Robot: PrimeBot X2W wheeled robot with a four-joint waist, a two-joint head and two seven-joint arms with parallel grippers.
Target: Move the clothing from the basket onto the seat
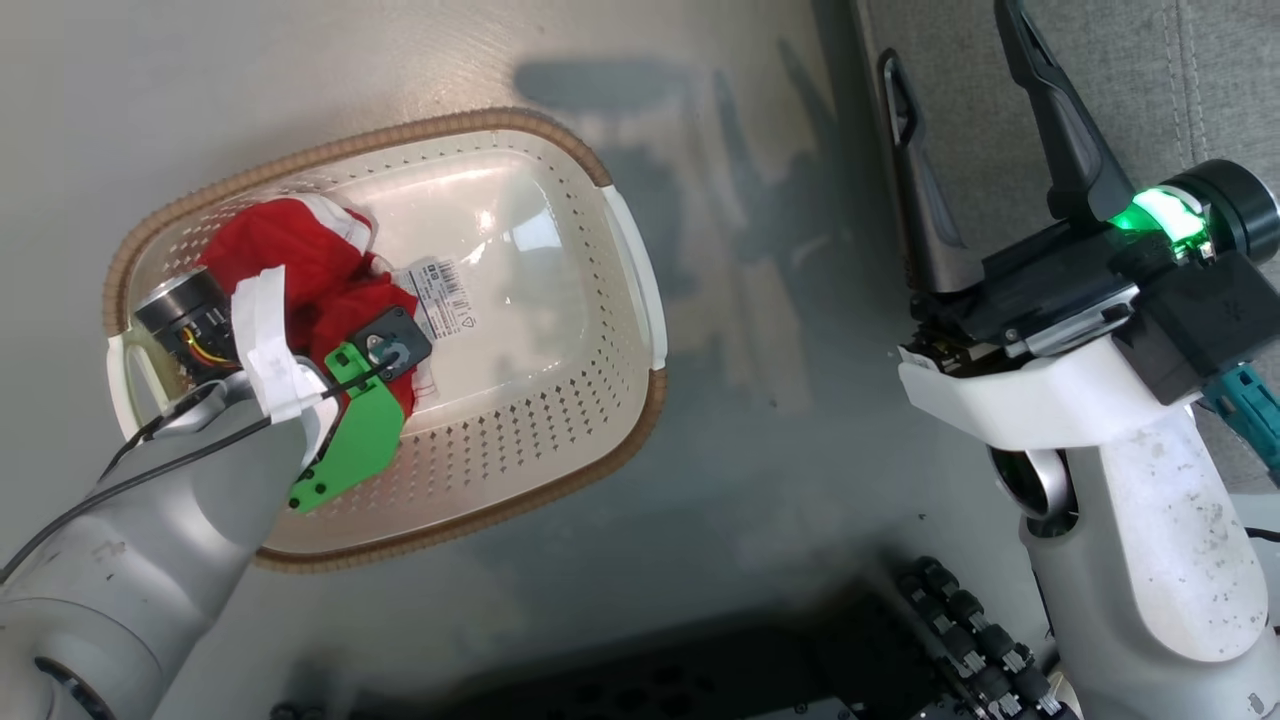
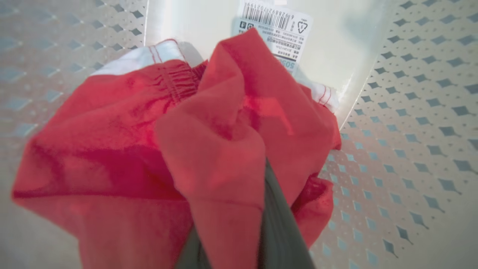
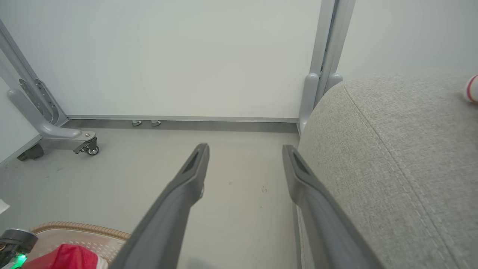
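Clamping clothing point(image 2: 149, 142) inside the basket point(image 1: 540, 125), left hand point(image 2: 263, 175) closed.

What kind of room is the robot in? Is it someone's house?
Probably not a real home, more likely a test room set up like one: a grey couch and a basket of red clothes on a bare floor, with white panels on wheeled feet nearby.
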